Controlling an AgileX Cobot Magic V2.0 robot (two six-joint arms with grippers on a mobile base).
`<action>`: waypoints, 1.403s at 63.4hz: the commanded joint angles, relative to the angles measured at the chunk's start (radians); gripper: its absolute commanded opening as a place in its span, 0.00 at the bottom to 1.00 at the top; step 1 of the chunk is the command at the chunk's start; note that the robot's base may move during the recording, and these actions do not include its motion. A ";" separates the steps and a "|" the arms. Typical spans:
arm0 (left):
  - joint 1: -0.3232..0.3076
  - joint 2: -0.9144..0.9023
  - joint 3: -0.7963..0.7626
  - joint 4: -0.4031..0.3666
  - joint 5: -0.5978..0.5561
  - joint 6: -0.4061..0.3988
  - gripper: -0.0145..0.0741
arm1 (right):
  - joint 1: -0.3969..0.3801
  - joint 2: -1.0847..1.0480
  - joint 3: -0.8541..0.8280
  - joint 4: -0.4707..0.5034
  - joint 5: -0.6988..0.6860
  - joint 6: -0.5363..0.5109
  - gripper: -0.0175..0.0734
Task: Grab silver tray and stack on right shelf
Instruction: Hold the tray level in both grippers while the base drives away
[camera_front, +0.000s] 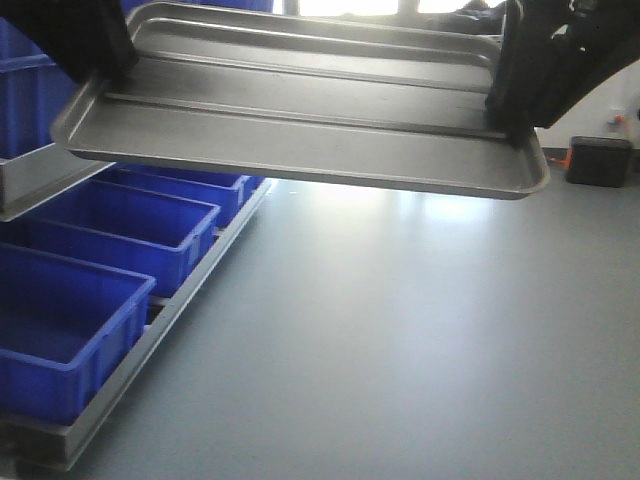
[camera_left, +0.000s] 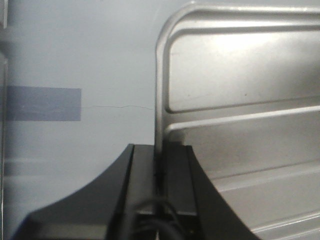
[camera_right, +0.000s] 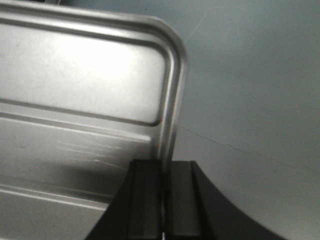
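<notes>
Holds the silver tray (camera_front: 300, 130) aloft, well above the grey floor (camera_front: 420, 330), with the left pincer (camera_front: 100, 70) clamped on one short rim and the right pincer (camera_front: 510, 110) clamped on the opposite short rim, black fingers (camera_left: 177, 175) pinching the thin rolled edge from both faces. Carries the tray's long axis straight from pincer to pincer, open side up and roughly level. Shows shiny, faintly scratched metal, rounded corners and long raised ribs parallel to that axis. Finds blue plastic bins (camera_front: 120, 225) in a steel-framed rack (camera_front: 160, 340) below the tray and off its left end, so nearer the left arm. Cannot tell whether that rack is the right shelf; likely calls for both arms travelling together, since uneven motion could twist the thin rims out of either grip.
</notes>
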 joint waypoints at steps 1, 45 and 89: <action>0.002 -0.039 -0.035 0.083 0.002 0.000 0.06 | -0.008 -0.032 -0.029 -0.075 0.025 -0.024 0.25; 0.002 -0.039 -0.035 0.083 0.002 0.000 0.06 | -0.008 -0.032 -0.029 -0.075 0.025 -0.024 0.25; 0.002 -0.039 -0.035 0.068 0.002 0.000 0.06 | -0.008 -0.032 -0.029 -0.075 0.026 -0.024 0.25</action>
